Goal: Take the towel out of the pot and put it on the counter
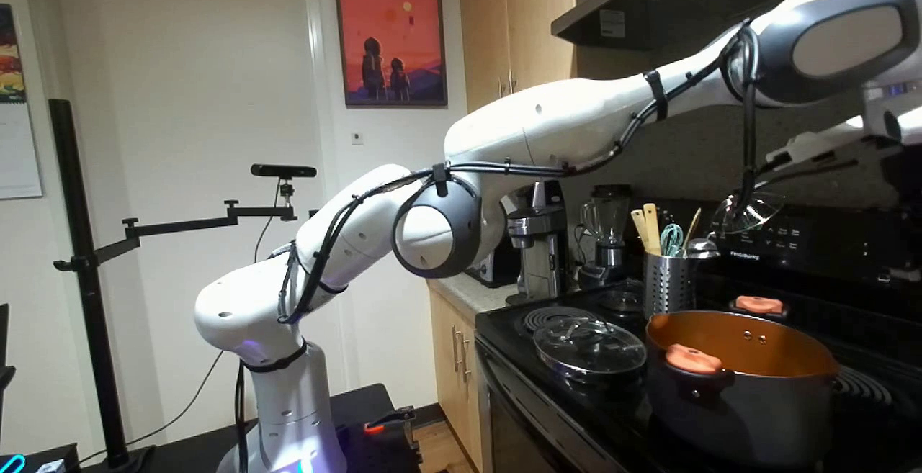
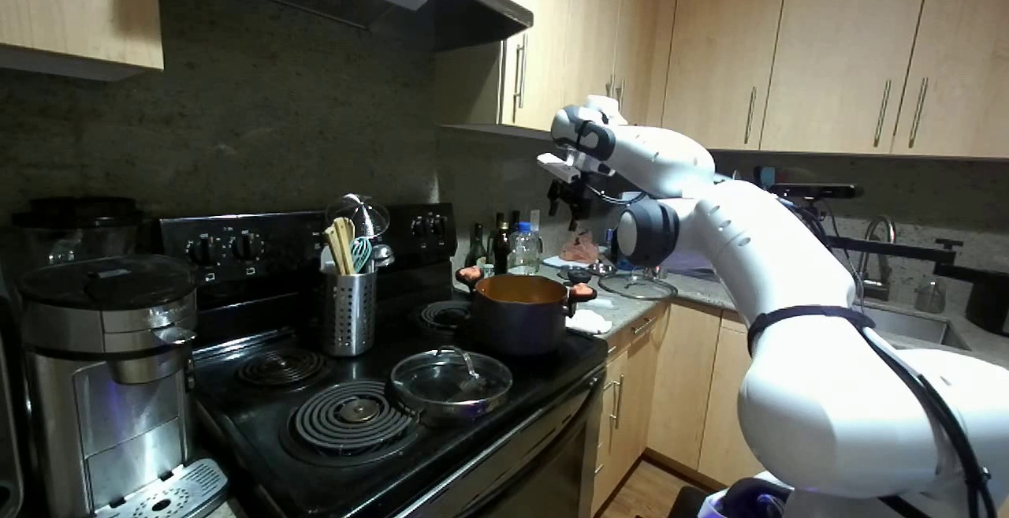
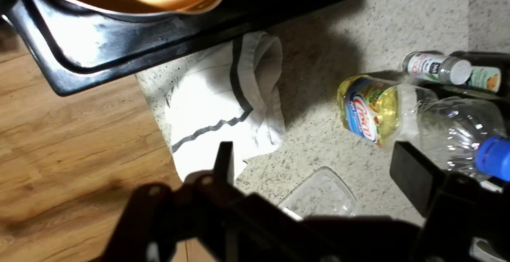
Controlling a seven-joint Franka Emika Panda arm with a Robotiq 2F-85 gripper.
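End effector: one gripper (image 3: 318, 170), its fingers (image 3: 414, 182) standing wide apart, with the counter (image 3: 310, 150) visible below and between them. One towel (image 3: 223, 108), white with dark stripes, lies bunched on the counter, lower than the gripper and off to one side; in the wrist view one fingertip overlaps the towel's edge in line of sight. From where I stand, the gripper is above the towel and apart from it.

Arm (image 1: 547, 124): one, raised from its base (image 1: 292, 412), bent at the elbow and extended out past the stove (image 3: 159, 52). The wrist (image 2: 583, 136) is turned so that the gripper points down over the counter.

Items, counted outward from the gripper: one clear dish or lid (image 3: 324, 198), which of the two I cannot tell, under the span of the fingers; one oil bottle (image 3: 398, 114) with a blue cap, upright, low on the side opposite the towel; one spice jar (image 3: 434, 68) near the bottle; dark bottles (image 2: 500, 246) in the same group, number unclear from here. Past the towel, below gripper level: one pot (image 2: 516, 329) on the stove, with two handles (image 1: 693, 359). Beyond the pot: one pan (image 2: 473, 406) under one glass lid (image 2: 433, 376); one utensil holder (image 2: 349, 313), upright; and, farthest from the gripper, one coffee machine (image 2: 110, 376).
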